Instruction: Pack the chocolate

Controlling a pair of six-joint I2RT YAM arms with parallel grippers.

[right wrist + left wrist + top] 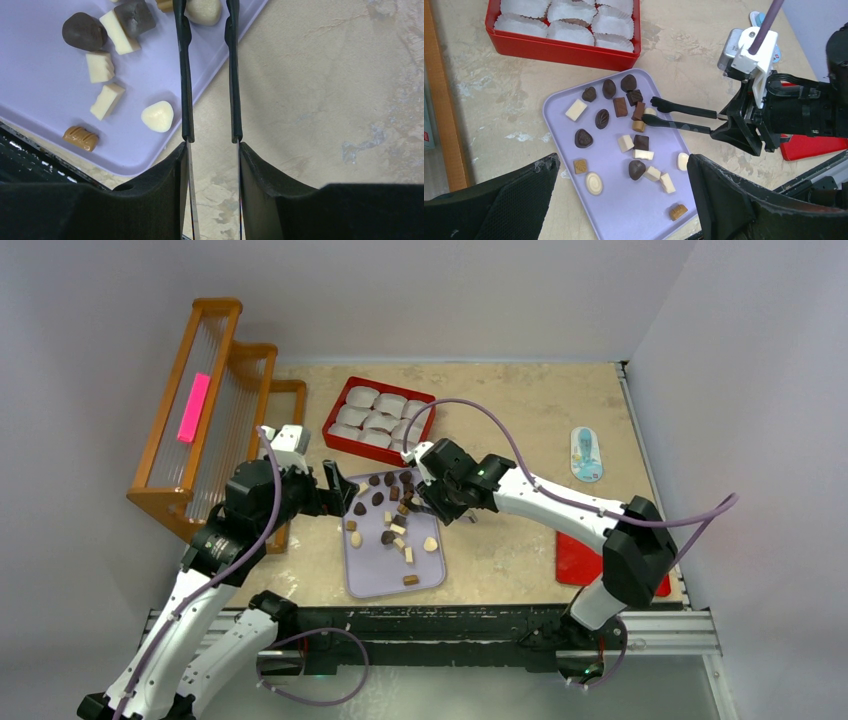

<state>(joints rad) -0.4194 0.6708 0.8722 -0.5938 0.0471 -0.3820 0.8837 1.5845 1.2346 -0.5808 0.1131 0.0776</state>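
Note:
The chocolate [390, 525], dark brown, light brown and cream pieces, lies scattered on a lavender tray [385, 578]. It also shows in the left wrist view [634, 170] and the right wrist view [100, 67]. My right gripper [445, 495] [212, 150] is shut on black tongs [679, 117] [186, 75]. The tong arms stand apart, with their tips on either side of a cream piece [650, 112] [202, 10] at the tray's far right. My left gripper [335, 490] [623, 159] is open and empty, above the tray's left side.
A red box [337, 445] [564, 50] filled with white paper cups [375, 420] stands behind the tray. An orange wooden rack [215, 400] with a pink strip [193, 407] is at the left. A red pad [575, 565] and a blue-white item [586, 454] lie at the right.

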